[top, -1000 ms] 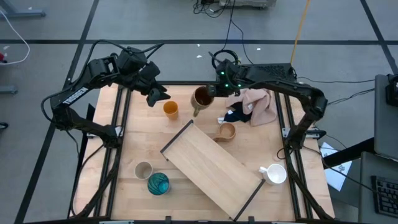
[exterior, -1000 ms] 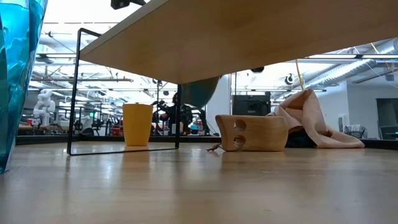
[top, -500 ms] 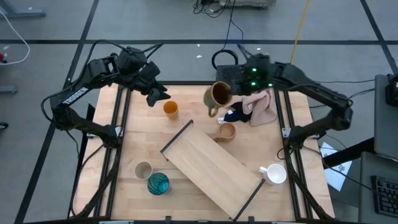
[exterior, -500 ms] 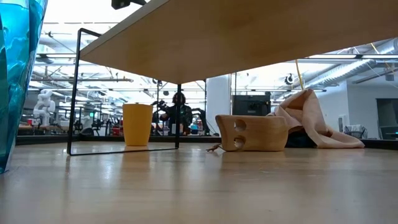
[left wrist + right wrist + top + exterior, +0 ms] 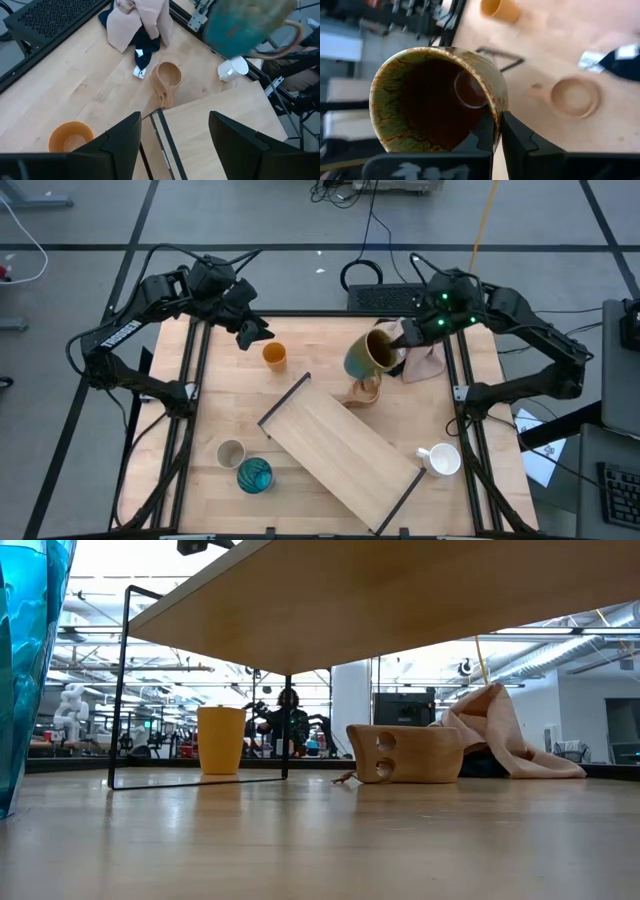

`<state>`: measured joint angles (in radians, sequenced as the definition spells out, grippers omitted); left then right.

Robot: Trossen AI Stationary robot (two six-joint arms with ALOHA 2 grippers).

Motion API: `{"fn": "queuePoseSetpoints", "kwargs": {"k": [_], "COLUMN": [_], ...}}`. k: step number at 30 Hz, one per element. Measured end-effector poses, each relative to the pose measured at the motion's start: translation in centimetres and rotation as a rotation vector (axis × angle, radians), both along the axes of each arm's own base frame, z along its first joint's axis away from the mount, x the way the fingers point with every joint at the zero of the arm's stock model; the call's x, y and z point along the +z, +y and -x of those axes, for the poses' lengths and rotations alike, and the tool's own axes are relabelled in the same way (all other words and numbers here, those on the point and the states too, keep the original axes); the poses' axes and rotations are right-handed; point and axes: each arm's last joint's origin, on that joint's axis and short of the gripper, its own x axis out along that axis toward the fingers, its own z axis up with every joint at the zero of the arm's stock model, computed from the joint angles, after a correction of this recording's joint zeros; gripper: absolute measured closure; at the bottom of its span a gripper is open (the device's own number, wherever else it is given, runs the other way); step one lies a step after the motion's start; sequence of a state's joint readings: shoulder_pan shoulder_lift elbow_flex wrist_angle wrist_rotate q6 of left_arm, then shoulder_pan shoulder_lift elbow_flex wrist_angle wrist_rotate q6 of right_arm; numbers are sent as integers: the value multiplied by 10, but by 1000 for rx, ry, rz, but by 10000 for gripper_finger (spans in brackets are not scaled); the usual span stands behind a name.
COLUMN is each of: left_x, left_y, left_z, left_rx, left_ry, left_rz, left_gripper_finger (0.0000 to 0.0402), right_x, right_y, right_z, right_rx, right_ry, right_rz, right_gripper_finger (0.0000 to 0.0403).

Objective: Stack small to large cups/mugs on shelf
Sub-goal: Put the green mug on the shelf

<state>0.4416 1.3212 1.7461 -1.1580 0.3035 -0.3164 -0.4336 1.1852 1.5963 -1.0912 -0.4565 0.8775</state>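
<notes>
Shelf point(image 5: 345, 448) bare, nothing stacked. Right pincer point(image 5: 497, 131) clamped on teal and olive-green mug point(image 5: 372, 353) rim, aloft, probably shelf-bound. Left pincer point(image 5: 250, 333) open, waiting.

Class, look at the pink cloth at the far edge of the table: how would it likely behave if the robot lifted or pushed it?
The pink cloth lies crumpled in soft folds, so it would probably droop and change shape when lifted. Pushed, it would likely bunch up rather than slide whole. It cannot roll away.
</notes>
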Motion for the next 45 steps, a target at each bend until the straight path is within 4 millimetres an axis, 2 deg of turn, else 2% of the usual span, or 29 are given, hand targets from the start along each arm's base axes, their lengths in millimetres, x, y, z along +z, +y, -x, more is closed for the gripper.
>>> {"fn": "queuePoseSetpoints", "kwargs": {"k": [6,11,23,29,36,45], "left_x": [0,-1,0,0,0,0], "left_y": [0,-1,-2,-2,-3,-2], "left_z": [0,0,0,0,0,0], "left_rx": [10,9,2,-4,-14,-18], "left_ry": [1,4,2,0,-5,-5], "left_rz": [14,28,34,39,52,47], "left_gripper_finger": [167,167,167,167,167,167], "right_x": [-4,-5,-14,-28,-37,-39], "right_y": [18,36,76,95,105,117], "right_z": [2,-1,-17,-21,-29,-29], "right_rx": [143,264,543,697,761,795], "right_ry": [44,59,95,214,262,273], "right_rz": [-100,-103,38,113,188,270], "right_gripper_finger": [397,397,397,397,397,397]}}
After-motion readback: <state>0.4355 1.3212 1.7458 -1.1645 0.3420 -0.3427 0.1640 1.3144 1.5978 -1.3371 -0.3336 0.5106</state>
